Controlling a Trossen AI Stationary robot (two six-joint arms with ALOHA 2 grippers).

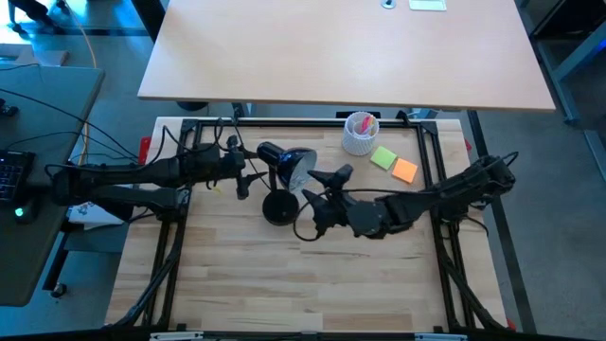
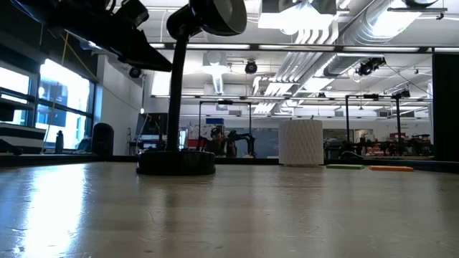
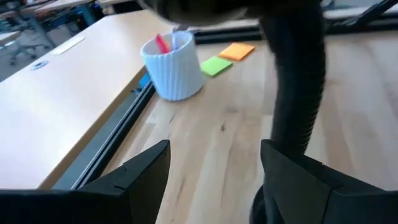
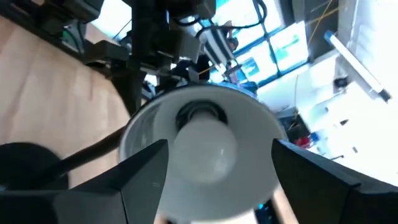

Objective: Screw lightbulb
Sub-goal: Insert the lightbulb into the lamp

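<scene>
**Bulb seated in the shade, right tool spread just off it**

Taking the black desk lamp (image 1: 284, 185) as the landmark: the lightbulb (image 4: 206, 144) sits inside the lamp's cone shade (image 4: 199, 118), its silvery base end tucked into the dark socket and its white dome facing straight out of the shade's mouth. Whether it is fully screwed home cannot be told.

The right tool (image 1: 322, 194) is the nearer one to the bulb. It hangs just beside the shade's open mouth, fingers (image 4: 134, 171) spread wide and holding nothing, one on each side of the dome but apart from it. The bulb's long axis runs along the shade's axis, directly ahead of this tool and in line with its reach, so a turn about that axis looks like the move on offer.

The left tool (image 1: 239, 170) is on the far side of the lamp from the right one, fingers (image 3: 146, 168) also wide, with the lamp's neck (image 3: 298, 93) passing just beside one finger; it grips nothing that can be seen.

Farther across the tabletop (image 1: 312, 284) beyond the lamp stand a white ribbed cup (image 1: 360, 133) and, near it, a green sticky note (image 1: 383, 157) and an orange sticky note (image 1: 404, 170).
</scene>
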